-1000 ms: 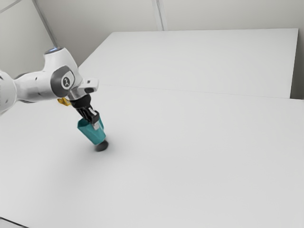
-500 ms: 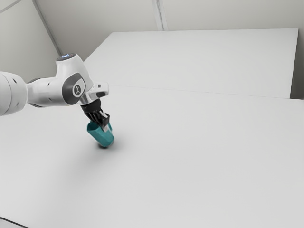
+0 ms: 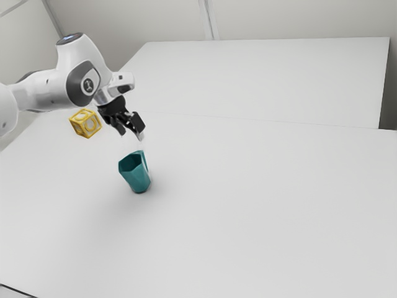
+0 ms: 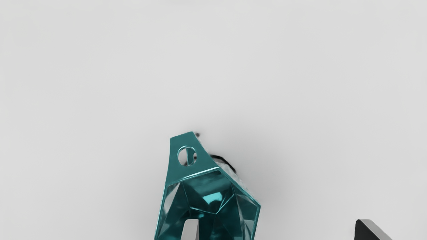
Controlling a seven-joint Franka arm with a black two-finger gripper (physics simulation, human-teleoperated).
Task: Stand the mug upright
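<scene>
"Mug (image 3: 136,177): where is it sitting?"

"On the white table (image 3: 267,211), left of centre in the exterior view. One arm (image 3: 79,79) is reaching in from the upper left; its single black gripper (image 3: 131,135) is hanging open, gripping nothing."

"And between them?"

"One mug is standing below the gripper, well apart, its long axis looking near vertical, mouth up, as the task is asking. One smaller yellow cube (image 3: 85,123) is showing at the upper left."
</scene>
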